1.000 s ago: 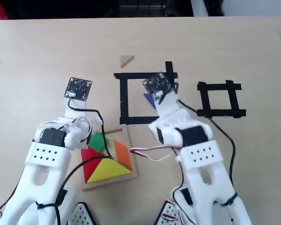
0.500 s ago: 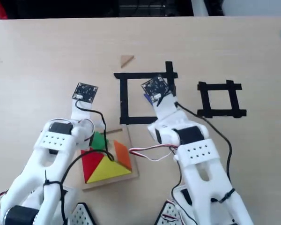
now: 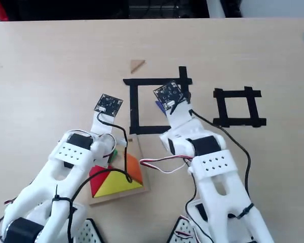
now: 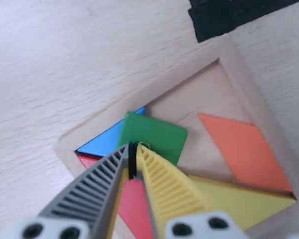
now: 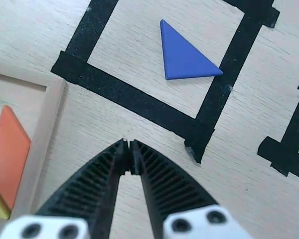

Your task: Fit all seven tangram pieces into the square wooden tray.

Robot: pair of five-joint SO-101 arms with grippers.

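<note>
By my count five of the seven were in the tray (image 4: 179,76): red triangle (image 4: 134,204), yellow triangle (image 4: 239,199), orange parallelogram (image 4: 244,149), a light blue piece (image 4: 107,139) and the green square (image 4: 152,137) — that last one lay askew over the light blue piece, not yet seated, I judged. Still out on the counter (image 3: 50,61) were the dark blue triangle (image 5: 184,55), inside the taped square (image 5: 124,94), and a tan triangle (image 3: 137,65) beyond it. My left claw (image 4: 132,159) was closed, tips at the green square's edge; the right claw (image 5: 128,149) hung closed and empty beside the tape.
</note>
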